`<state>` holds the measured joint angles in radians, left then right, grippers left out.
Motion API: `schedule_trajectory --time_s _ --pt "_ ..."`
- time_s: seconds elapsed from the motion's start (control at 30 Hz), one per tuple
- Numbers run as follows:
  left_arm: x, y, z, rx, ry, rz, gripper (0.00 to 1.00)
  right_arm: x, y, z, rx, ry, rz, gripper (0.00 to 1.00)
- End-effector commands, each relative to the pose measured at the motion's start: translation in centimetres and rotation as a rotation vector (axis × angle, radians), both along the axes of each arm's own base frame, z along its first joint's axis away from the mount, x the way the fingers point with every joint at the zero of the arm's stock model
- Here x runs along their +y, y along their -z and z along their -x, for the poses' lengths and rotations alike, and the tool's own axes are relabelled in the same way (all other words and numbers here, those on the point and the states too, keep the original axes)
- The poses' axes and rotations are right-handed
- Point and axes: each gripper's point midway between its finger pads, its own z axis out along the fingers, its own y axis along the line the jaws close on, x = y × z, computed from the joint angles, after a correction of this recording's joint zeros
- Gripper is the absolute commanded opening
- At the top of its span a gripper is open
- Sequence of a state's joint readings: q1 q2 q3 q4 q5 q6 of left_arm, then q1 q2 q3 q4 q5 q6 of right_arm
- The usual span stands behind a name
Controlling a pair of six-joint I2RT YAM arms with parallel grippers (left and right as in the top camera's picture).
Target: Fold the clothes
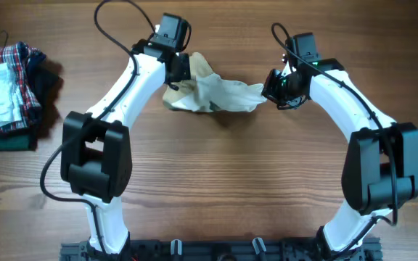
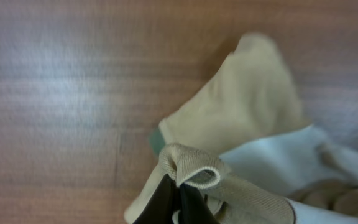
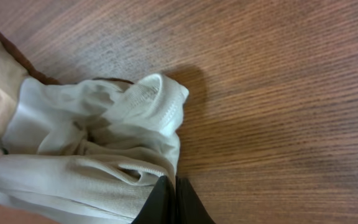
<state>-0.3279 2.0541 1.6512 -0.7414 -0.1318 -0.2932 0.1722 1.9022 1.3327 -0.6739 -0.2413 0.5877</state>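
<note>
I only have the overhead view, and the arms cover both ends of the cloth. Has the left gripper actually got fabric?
Observer: Yes. In the left wrist view the left gripper is shut on a folded tan hem of the garment.
Operator: And the right?
Observer: The right gripper is shut on the garment's pale edge.
Operator: Is that end flat?
Observer: No, it is bunched in creases, with a ribbed cuff curled over.
</note>
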Motion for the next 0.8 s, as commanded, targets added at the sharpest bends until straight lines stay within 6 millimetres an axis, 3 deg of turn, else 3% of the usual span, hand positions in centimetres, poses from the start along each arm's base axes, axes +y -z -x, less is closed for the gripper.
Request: schedule_trajectory --time_s 0.0,0.17,0.53,0.77 --pt "0.5 -4.0 -1.9 -0.105 -0.025 0.011 0.04 0.1 -0.4 -1.2 -0.016 0.021 -0.023 0.04" --pt "0.2 -4.4 -2.5 -0.135 -0.022 0.019 0.04 -0.1 -1.4 -2.7 -0.065 0.043 -0.03 0.04" --pt "-0.2 -2.8 -3.9 -0.155 -0.022 0.027 0.04 -3.9 -0.9 -3.6 -0.106 0.135 0.17 0.04" --pt "-0.4 2.4 -4.1 -0.074 -0.018 0.003 0.04 -4.1 -0.6 -3.7 -0.109 0.137 0.187 0.04"
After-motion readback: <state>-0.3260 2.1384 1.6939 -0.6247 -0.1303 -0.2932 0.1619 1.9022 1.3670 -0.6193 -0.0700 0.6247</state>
